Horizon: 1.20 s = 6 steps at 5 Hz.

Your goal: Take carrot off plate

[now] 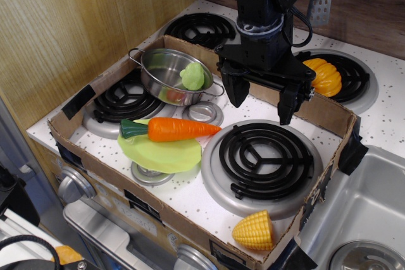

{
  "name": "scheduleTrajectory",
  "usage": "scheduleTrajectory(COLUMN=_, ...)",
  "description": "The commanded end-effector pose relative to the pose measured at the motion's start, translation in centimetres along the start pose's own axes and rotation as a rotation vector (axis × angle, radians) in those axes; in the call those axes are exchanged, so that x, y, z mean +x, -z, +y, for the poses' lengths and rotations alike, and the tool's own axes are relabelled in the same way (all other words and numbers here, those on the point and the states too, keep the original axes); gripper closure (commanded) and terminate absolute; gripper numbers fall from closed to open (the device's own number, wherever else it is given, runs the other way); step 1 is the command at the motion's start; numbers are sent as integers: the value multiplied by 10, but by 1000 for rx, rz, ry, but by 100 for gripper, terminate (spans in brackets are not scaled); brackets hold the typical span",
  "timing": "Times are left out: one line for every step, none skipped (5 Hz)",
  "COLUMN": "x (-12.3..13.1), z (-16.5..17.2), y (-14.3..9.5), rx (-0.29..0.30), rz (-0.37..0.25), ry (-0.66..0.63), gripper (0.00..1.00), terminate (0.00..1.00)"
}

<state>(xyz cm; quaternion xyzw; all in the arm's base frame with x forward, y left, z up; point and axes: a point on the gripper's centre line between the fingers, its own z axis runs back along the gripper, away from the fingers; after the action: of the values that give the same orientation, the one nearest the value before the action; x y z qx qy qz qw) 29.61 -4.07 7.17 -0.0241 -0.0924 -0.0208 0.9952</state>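
The orange toy carrot (176, 129) lies across the far part of the lime-green plate (161, 155), its dark green stem end pointing left and its tip pointing right past the plate's rim. The plate sits on the white stove top between the front burners. My gripper (261, 104) hangs open and empty above the stove, to the right of and behind the carrot, over the far edge of the front right burner (262, 159). Its two black fingers point down, well apart.
A steel pot (172, 76) with a green toy inside stands behind the plate. A ridged orange pumpkin (324, 75) sits on the back right burner. A yellow corn cob (254, 229) lies at the front right corner. A cardboard wall (126, 184) rings the stove; a sink (367, 213) lies right.
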Motion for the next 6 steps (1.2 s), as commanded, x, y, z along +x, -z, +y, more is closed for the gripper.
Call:
scheduleTrajectory(x=0, z=0, y=0, rx=0, rz=0, ry=0, gripper=0, terminate=0)
scheduleTrajectory(x=-6, z=11, y=-4, rx=-12, rz=-5, ry=98, gripper=0, terminate=0)
scheduleTrajectory(x=-12, z=19, y=-12, rx=37, rz=-8, ry=148, gripper=0, terminate=0)
scheduleTrajectory(x=-20, z=29, y=-21, rx=104, rz=-5, ry=177, gripper=0, terminate=0)
scheduleTrajectory(x=-29, z=47, y=-23, rx=154, rz=6, ry=231, gripper=0, terminate=0)
scheduleTrajectory(x=-33, z=63, y=-22, rx=181, rz=4, ry=281, gripper=0, terminate=0)
